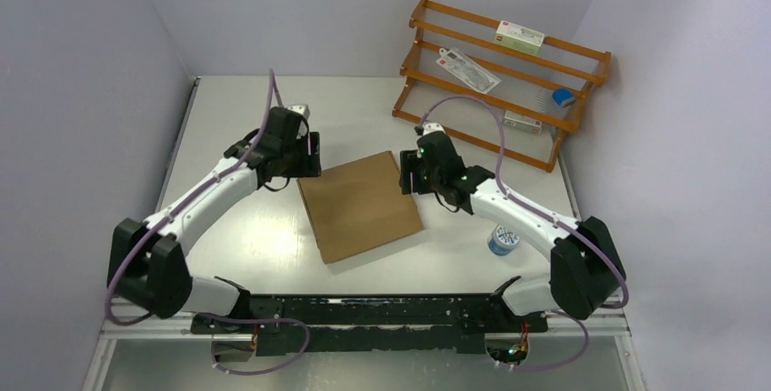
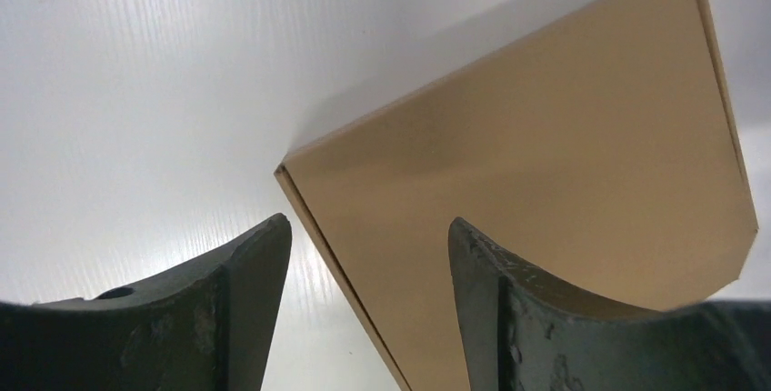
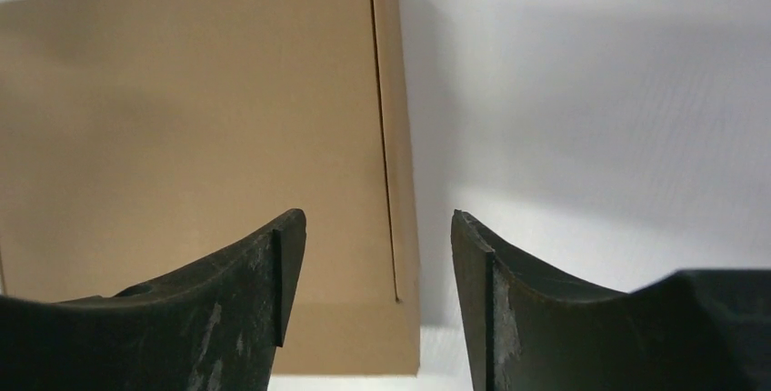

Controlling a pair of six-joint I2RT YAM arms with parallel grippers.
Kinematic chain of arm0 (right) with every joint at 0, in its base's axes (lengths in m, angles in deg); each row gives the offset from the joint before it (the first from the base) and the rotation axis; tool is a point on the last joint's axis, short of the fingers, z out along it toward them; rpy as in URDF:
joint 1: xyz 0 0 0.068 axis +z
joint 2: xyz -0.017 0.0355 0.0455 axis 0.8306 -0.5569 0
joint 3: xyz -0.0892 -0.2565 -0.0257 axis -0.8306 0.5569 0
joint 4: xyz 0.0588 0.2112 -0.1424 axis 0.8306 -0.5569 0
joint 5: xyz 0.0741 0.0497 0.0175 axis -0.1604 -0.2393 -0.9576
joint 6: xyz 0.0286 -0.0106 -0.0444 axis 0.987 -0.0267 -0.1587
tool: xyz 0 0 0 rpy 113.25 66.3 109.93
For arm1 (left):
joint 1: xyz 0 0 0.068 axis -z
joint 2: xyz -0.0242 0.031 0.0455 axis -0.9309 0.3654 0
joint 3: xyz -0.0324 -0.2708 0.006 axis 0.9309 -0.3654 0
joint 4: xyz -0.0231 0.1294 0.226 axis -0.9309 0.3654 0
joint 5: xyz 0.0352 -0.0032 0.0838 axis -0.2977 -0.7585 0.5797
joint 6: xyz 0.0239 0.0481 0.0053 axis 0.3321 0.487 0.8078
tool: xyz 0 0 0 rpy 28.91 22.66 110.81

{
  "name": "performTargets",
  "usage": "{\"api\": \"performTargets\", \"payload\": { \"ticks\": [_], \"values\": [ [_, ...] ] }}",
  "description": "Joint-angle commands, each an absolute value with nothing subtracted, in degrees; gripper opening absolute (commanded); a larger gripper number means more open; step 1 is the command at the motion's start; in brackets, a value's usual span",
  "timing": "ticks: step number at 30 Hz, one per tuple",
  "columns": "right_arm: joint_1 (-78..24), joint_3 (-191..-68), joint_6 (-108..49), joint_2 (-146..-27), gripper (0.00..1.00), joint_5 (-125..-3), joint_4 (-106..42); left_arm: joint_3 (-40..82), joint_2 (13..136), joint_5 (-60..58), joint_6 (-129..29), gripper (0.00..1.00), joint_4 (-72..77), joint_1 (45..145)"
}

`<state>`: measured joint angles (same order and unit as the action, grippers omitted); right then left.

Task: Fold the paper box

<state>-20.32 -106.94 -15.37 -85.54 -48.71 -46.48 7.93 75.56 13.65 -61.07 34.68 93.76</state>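
1. two open grippers flank the paper box, which lies flat on the table between the arms, well apart from the wooden rack and the small round tin.
2. the left gripper has its jaws spread wide and holds nothing. it sits just beside the box's far left corner, and its wrist view shows a layered edge seam running down between the fingers.
3. the right gripper is also spread wide and empty. it sits at the far right corner, looking along a narrow side wall with a crease line.
4. from above the box reads as one closed brown panel with no flaps or tabs sticking out, so the folding looks close to done. whether the lid tabs are fully tucked cannot be told.
5. the step in hand looks like seating or checking the lid. to do it well, press down with both grippers together at opposite corners so the box does not pivot or slide on the smooth top.
6. keep the fingertips on the top panel, not under the seam, or the lid may lift back open.
7. push lightly, because corrugated board dents and creases easily.
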Motion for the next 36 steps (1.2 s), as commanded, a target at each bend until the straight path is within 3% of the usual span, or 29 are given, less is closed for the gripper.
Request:
{"api": "performTargets", "payload": {
  "ticks": [1, 7, 16, 36],
  "values": [
    [-20.1, -103.4, -16.5, -80.9, 0.62, -52.9, -52.3, 15.7, 81.9, 9.3, -56.1, 0.69, 34.5, 91.9],
    [-14.9, -101.2, -13.5, -76.6, 0.52, -51.6, -57.9, 27.2, 95.9, 4.7, -54.6, 0.69, 35.6, 91.2],
    [-4.4, -98.6, -7.8, -77.8, 0.48, -47.2, -57.5, 41.2, 112.4, 1.9, -51.1, 0.61, 42.8, 88.8],
    [-2.6, -89.2, -12.6, -86.2, 0.46, -42.1, -24.5, 40.2, 123.1, -10.8, -44.9, 0.53, 48.1, 89.8]
  ]
}}
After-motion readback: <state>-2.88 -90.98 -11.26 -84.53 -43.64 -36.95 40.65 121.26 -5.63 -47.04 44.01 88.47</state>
